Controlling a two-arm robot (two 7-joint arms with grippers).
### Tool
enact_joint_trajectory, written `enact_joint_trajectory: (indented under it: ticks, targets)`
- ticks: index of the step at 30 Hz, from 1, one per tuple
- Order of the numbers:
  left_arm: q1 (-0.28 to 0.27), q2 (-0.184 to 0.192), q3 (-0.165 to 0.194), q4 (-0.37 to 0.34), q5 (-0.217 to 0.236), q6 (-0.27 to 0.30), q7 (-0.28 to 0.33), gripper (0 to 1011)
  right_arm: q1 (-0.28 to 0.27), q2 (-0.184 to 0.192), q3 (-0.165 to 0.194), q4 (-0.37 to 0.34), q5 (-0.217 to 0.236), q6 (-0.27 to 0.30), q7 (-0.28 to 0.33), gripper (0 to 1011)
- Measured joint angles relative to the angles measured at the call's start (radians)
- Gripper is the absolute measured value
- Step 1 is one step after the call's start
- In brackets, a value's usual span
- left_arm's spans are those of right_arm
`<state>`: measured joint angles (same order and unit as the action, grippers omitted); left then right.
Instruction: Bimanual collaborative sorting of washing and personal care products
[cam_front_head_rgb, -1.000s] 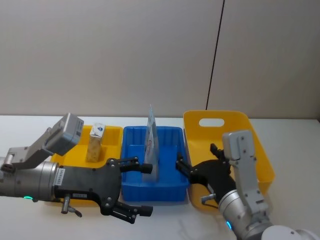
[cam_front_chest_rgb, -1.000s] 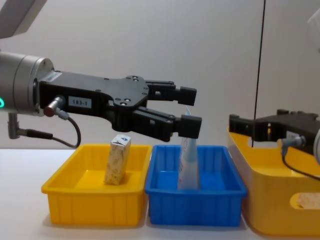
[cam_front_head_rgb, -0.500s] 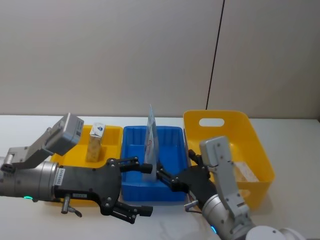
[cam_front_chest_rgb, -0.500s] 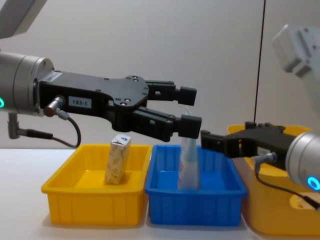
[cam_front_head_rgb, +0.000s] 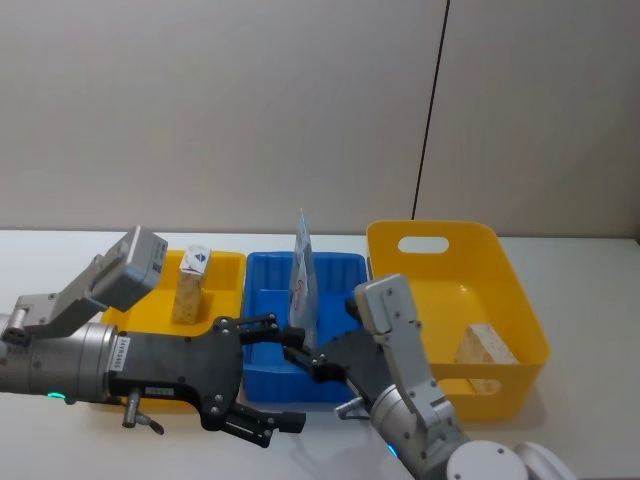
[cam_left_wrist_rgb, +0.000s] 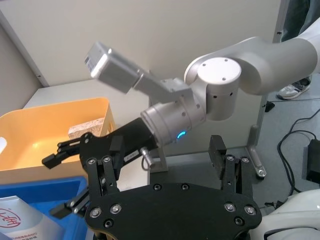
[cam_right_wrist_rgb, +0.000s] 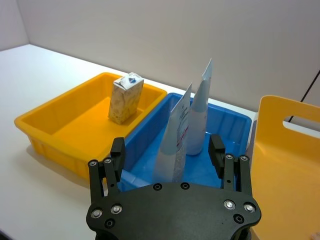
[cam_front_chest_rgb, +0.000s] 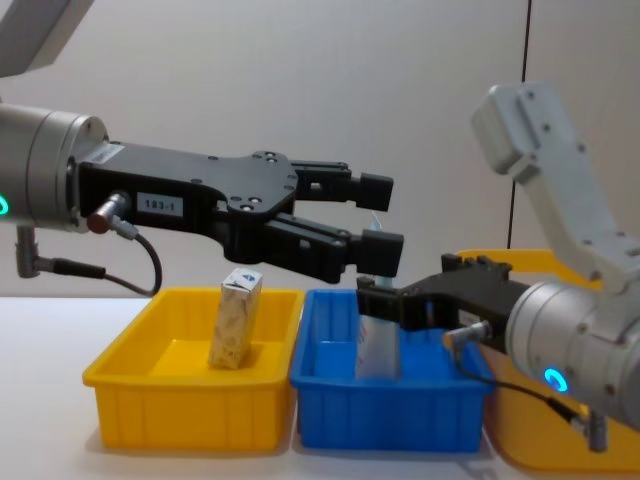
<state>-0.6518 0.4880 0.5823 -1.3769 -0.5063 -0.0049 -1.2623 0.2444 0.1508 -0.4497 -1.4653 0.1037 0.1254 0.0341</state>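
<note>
right gripper (cam_right_wrist_rgb: 167, 150) sits at the blue bin (cam_front_head_rgb: 345, 262) near edge, fingers spread wide, holding nothing. in its wrist view the nearer tube (cam_right_wrist_rgb: 175, 132) stands upright inside the blue bin, roughly in line with the gap between the fingers. second tube (cam_right_wrist_rgb: 201, 112) is just behind it, toward the blue bin's far wall. left gripper (cam_front_chest_rgb: 380, 220) hangs raised by the blue bin's near left corner, fingers also wide apart, empty. standing carton (cam_front_head_rgb: 190, 285) is in the low yellow bin (cam_front_head_rgb: 225, 258) just beside the blue bin's left side. lying carton (cam_front_head_rgb: 485, 345) is in the tall yellow bin (cam_front_head_rgb: 480, 235) on the blue bin's right.

my read: the step in hand is the right gripper taking the nearer tube. i'd centre the tube between the fingers before closing. i'd grip low on the thick body, since the thin crimped top would likely flex and slip. go in straight so a finger doesn't clip the second tube and tip it. both grippers are near each other at the blue bin's near edge, so i'd leave the left one parked. then lift straight up, clear of the blue bin's wall.
</note>
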Motion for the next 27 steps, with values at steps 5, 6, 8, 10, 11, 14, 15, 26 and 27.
enact_joint_trajectory:
  ticks: [5,6,8,10,11,14,15,26,27]
  targets:
    - [0.0,0.0,0.0,0.0,0.0,0.0,0.0,1001,0.032,-0.024,-0.011,0.062,-0.025,-0.021,-0.012,1004]
    - [0.0,0.0,0.0,0.0,0.0,0.0,0.0,1001,0.036,-0.027,-0.012,0.07,-0.029,-0.024,-0.014,1004]
    - [0.0,0.0,0.0,0.0,0.0,0.0,0.0,1001,0.047,-0.035,-0.014,0.09,-0.036,-0.03,-0.02,1004]
    - [0.0,0.0,0.0,0.0,0.0,0.0,0.0,1001,0.059,-0.046,-0.017,0.112,-0.044,-0.038,-0.026,1004]
    - [0.0,0.0,0.0,0.0,0.0,0.0,0.0,1001,0.065,-0.052,-0.018,0.127,-0.049,-0.042,-0.031,1004]
    - [0.0,0.0,0.0,0.0,0.0,0.0,0.0,1001,0.081,-0.067,-0.02,0.158,-0.06,-0.051,-0.041,1004]
    - [0.0,0.0,0.0,0.0,0.0,0.0,0.0,1002,0.083,-0.069,-0.02,0.162,-0.062,-0.053,-0.043,1004]
    - [0.0,0.0,0.0,0.0,0.0,0.0,0.0,1001,0.126,-0.115,-0.016,0.248,-0.087,-0.077,-0.076,1004]
    - [0.0,0.0,0.0,0.0,0.0,0.0,0.0,1001,0.129,-0.118,-0.015,0.254,-0.089,-0.078,-0.078,1004]
